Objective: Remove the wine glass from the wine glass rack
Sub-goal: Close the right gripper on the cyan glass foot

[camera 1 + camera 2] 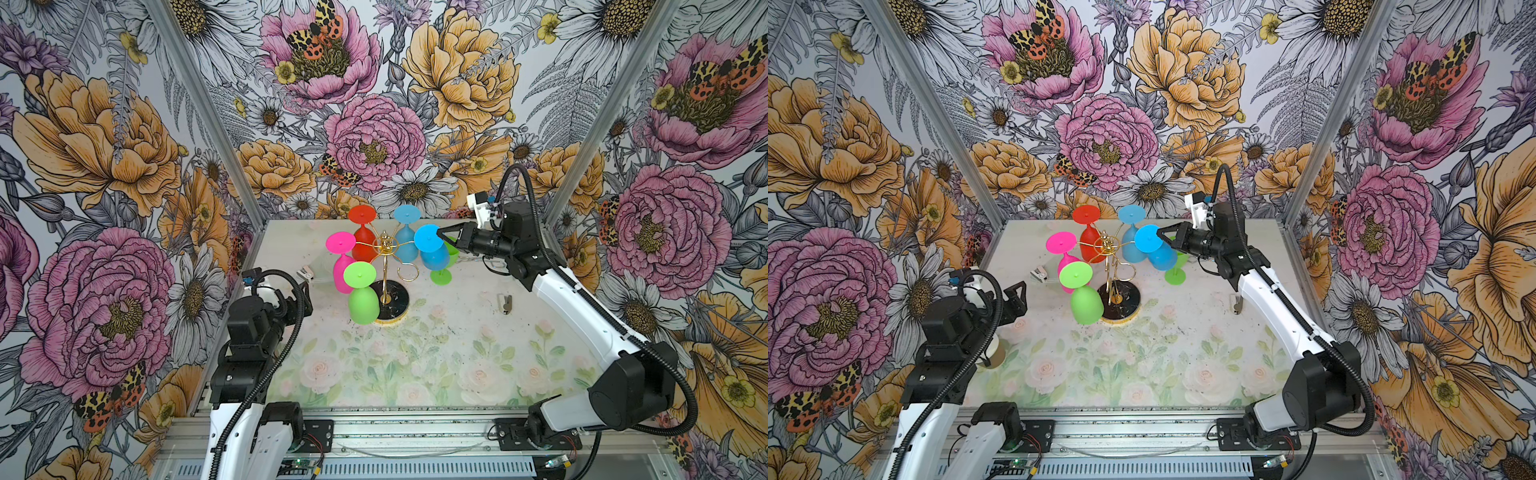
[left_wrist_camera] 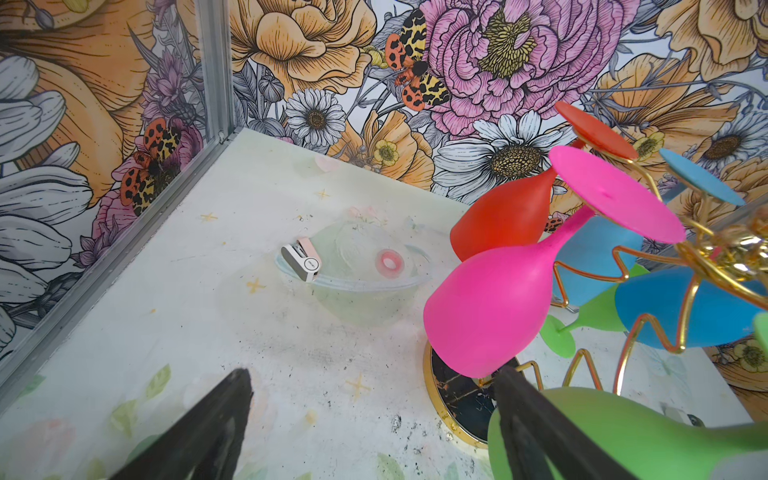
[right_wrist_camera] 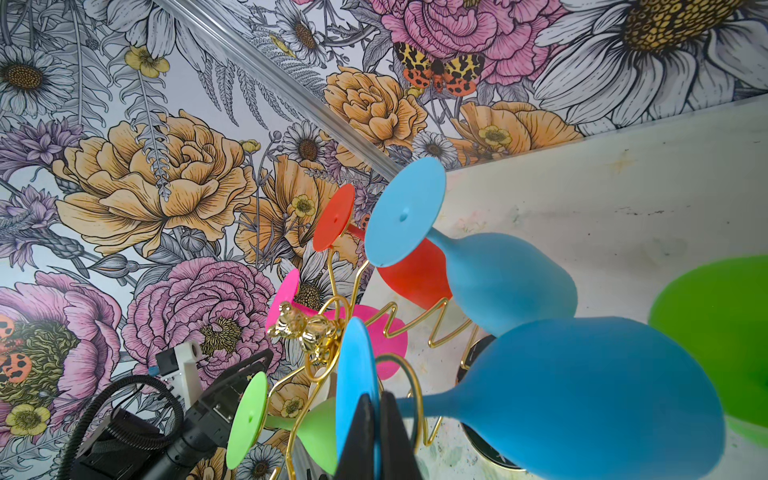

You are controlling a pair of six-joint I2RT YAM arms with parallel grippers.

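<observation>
The wine glass rack point(image 1: 384, 246) point(image 1: 1109, 245) is a gold wire stand on a round black base point(image 1: 395, 300) at mid table. Several coloured glasses hang on it upside down. My right gripper point(image 1: 440, 235) point(image 1: 1160, 235) point(image 3: 376, 400) is shut on the flat foot of the bright blue wine glass point(image 1: 428, 240) point(image 1: 1147, 240) point(image 3: 357, 382). That glass's stem lies in a gold loop, and its bowl point(image 3: 582, 395) hangs below. My left gripper point(image 1: 304, 297) point(image 1: 1014, 301) point(image 2: 374, 374) stands open and empty, left of the rack, beside the green hanging glass point(image 2: 623, 436).
Red point(image 1: 362, 232), light blue point(image 1: 406, 237), pink point(image 1: 340, 257) and green point(image 1: 360, 291) glasses hang on the rack. Another green glass point(image 1: 446, 266) stands on the table below the right gripper. A clear bowl point(image 2: 353, 286) holds a white device and pink ring. A small metal part point(image 1: 505, 304) lies on the right.
</observation>
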